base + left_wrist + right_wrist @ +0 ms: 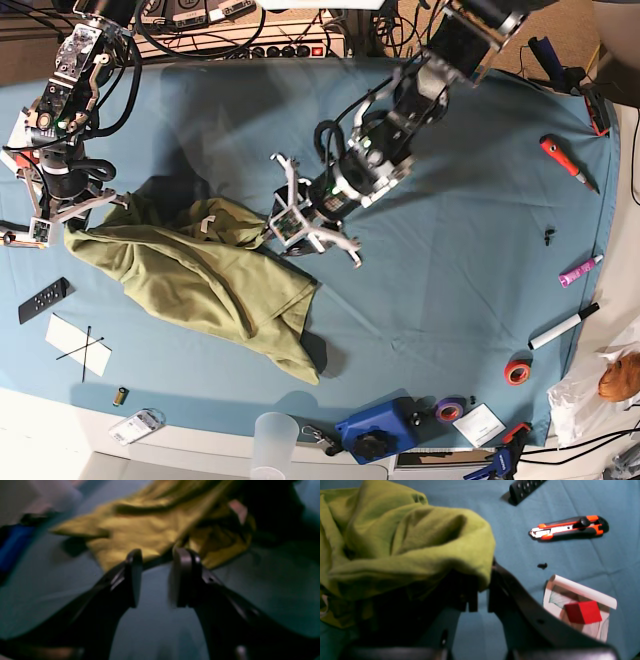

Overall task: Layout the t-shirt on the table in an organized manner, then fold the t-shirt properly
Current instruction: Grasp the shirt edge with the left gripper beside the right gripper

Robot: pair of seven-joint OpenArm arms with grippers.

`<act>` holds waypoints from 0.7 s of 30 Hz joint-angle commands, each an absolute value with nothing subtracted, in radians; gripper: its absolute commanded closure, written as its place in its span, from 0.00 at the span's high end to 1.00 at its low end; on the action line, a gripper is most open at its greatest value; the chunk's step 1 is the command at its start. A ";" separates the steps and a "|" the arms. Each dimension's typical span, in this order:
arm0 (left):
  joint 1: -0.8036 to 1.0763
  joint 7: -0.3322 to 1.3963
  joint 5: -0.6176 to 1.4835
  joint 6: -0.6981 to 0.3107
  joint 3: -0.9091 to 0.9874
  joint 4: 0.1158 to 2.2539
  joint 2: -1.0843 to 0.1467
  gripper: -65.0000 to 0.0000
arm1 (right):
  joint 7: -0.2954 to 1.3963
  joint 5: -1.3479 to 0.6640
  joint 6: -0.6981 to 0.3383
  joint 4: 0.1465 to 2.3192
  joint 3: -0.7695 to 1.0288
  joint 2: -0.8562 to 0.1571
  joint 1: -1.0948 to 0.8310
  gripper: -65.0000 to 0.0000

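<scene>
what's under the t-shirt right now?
The t-shirt lies crumpled on the blue table; bare cloth shows all round it. One edge is lifted in the right gripper. Anything beneath the fabric is hidden.

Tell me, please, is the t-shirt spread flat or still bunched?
Bunched: the t-shirt lies crumpled in uneven folds on the table, one end lifted.

1. The right gripper point(480, 600), black and close to the lens, is pinching a fold of the bunched olive-green fabric t-shirt point(395, 542), which is draping over its fingers.
2. The medium-blue cloth table point(520, 555) is lying beneath.
3. An orange-and-black utility knife point(570, 527), a black remote control point(523, 488), a small black screw point(542, 566) and a white card with a red block point(582, 611) are resting on it.
</scene>
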State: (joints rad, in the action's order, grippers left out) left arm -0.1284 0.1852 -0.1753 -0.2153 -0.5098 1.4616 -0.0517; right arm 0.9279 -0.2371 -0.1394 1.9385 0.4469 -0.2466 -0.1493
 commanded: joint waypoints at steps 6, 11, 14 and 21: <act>-0.266 0.158 -0.323 -0.203 -0.508 1.315 -0.015 0.35 | 0.902 -0.237 -0.141 1.955 0.453 -0.261 -0.139 0.00; -0.336 0.157 -0.441 -0.204 -0.508 1.234 -0.014 0.53 | 0.902 -0.231 -0.162 1.955 0.453 -0.261 -0.138 0.00; -0.367 0.157 -0.488 -0.203 -0.508 1.179 -0.014 0.60 | 0.902 -0.231 -0.165 1.955 0.453 -0.261 -0.138 0.00; -0.401 0.065 -0.495 -0.295 -0.508 1.107 -0.014 0.60 | 0.902 -0.231 -0.165 1.955 0.453 -0.261 -0.138 0.00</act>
State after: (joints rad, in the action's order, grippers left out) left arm -0.3752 0.0837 -0.4976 -0.3092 -0.5095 1.0943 -0.0242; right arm 0.9279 -0.2344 -0.1623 1.9385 0.4469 -0.2462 -0.1497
